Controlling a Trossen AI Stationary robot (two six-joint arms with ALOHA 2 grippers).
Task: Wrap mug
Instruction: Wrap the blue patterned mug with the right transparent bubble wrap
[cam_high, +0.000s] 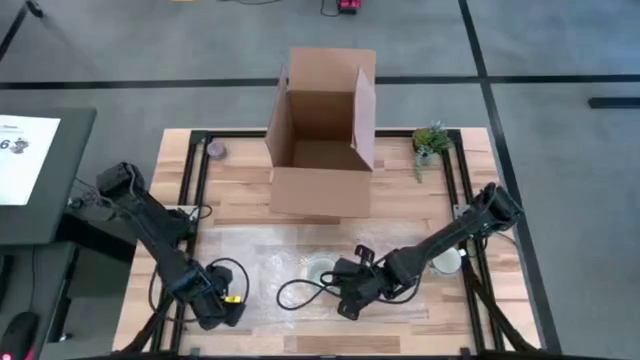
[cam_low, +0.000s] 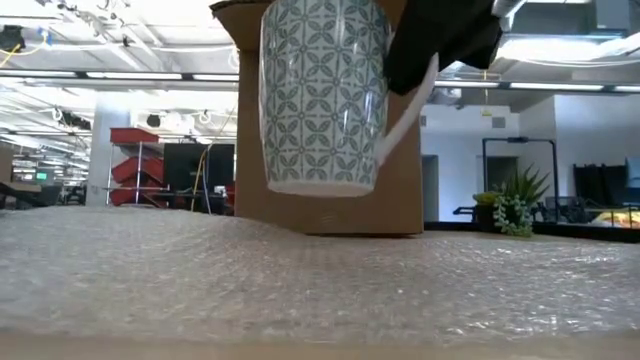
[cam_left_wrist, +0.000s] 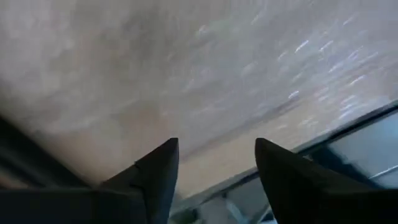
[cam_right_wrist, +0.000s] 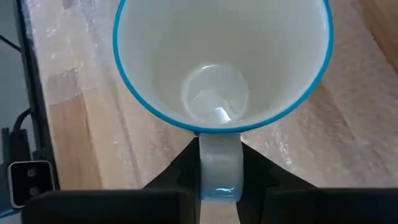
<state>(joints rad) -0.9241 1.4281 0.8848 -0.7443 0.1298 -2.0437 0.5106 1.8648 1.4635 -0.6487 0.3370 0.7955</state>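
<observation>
- Over at the table's near left corner, the left gripper (cam_high: 222, 312) sits low at the edge of the bubble wrap (cam_high: 262, 262), its two fingers (cam_left_wrist: 155, 171) spread apart with nothing between them.
- Just ahead of the right gripper (cam_high: 345, 290), the mug (cam_high: 320, 270) hangs above the wrap, upright, lifted clear of the sheet.
- Pinched on the mug's handle (cam_right_wrist: 219, 165), the right gripper's fingers are clamped from both sides.
- Beyond the mug stands an open cardboard box (cam_high: 322, 135); farther right of it, a small plant (cam_high: 430, 142).
</observation>
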